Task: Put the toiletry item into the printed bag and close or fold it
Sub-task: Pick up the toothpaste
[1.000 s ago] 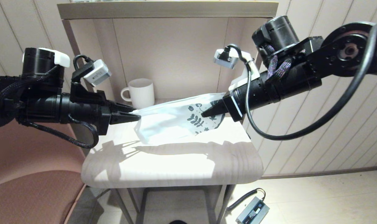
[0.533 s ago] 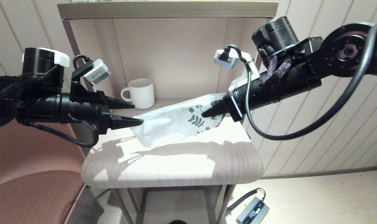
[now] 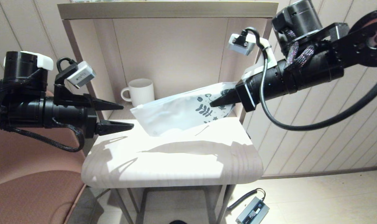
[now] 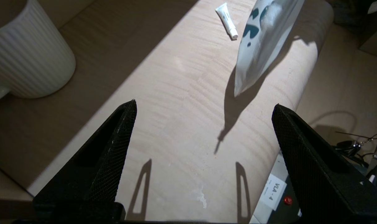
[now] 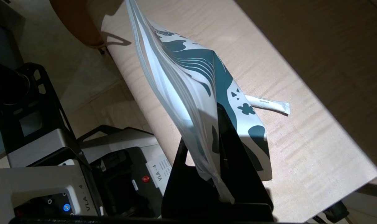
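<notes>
While the printed bag (image 3: 179, 113) hangs lifted off the worktop (image 3: 176, 161), pinched at its leafy end by the right gripper (image 3: 218, 102), the toiletry item (image 4: 226, 20) lies outside, beneath it (insertion undone). Left gripper (image 3: 124, 115) gapes empty near the mug (image 3: 140, 92). Bag mouth's state unclear.

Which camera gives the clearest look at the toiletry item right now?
The left wrist view: the whole toiletry item lies bare on the table beside the hanging printed bag. The right wrist view shows its end only; in the head view it is barely a sliver.
</notes>
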